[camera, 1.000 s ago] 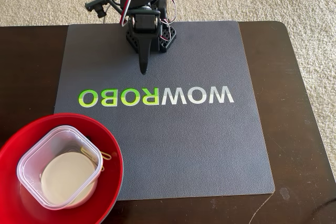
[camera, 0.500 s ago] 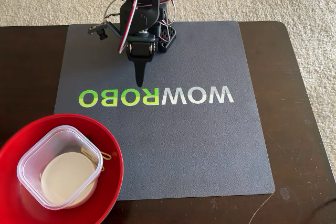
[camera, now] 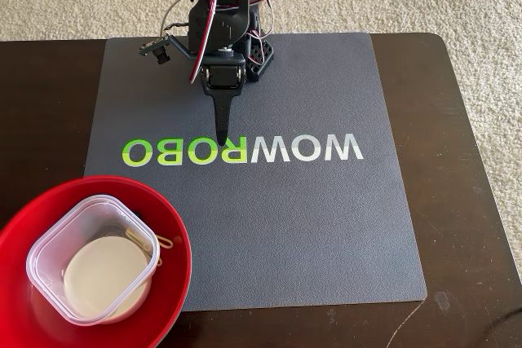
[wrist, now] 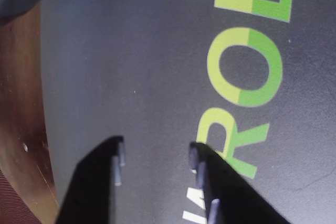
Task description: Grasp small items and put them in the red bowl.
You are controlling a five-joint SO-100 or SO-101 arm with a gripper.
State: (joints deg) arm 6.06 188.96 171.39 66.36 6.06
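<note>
Black pincer (wrist: 156,163) hangs spread and empty over the grey mat (camera: 326,226). Outward, the red bowl (camera: 175,279) holds the clear square container (camera: 49,242), the white bowl (camera: 102,275) inside it, and a small yellow looped item. Sorting looks finished; next calls for retreat.

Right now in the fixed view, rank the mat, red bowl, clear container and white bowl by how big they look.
1. Mat
2. Red bowl, partly cut off by the frame edge
3. Clear container
4. White bowl, sitting inside the container

The mat lies farther from the camera yet looks largest.
</note>
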